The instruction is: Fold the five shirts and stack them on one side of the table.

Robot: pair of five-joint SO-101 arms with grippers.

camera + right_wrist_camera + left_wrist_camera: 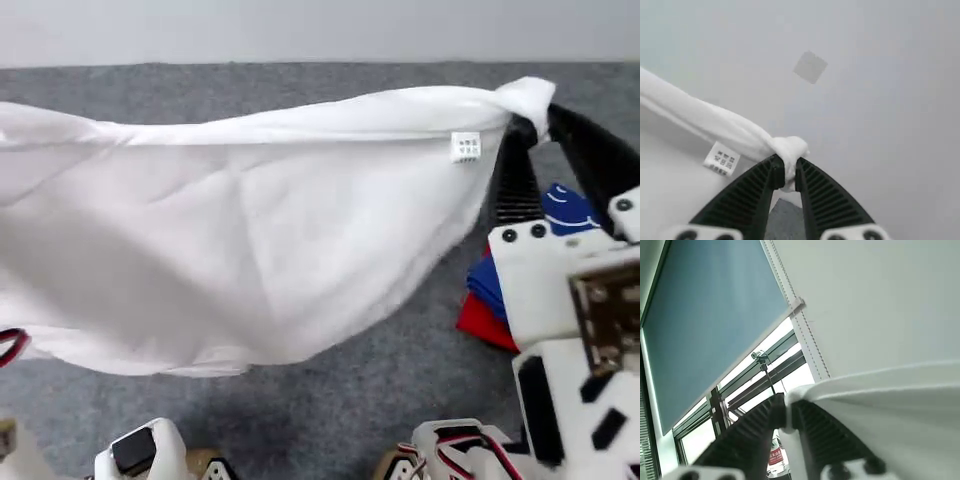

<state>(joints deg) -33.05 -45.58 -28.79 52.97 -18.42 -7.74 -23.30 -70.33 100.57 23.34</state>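
Right hand (530,120), upper right in the high view, pinches the white shirt (230,240) spread across the frame. Left wrist view: left hand (788,415) grips its edge, lower centre. Right wrist view: corner bunched at lower centre; lowering flat wants even tension.

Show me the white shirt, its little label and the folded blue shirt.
white shirt (230,250), high view, middle of the hanging cloth.
label (465,147), high view, its centre, near the bunched corner.
blue shirt (572,215), high view, upper visible patch of its fold.
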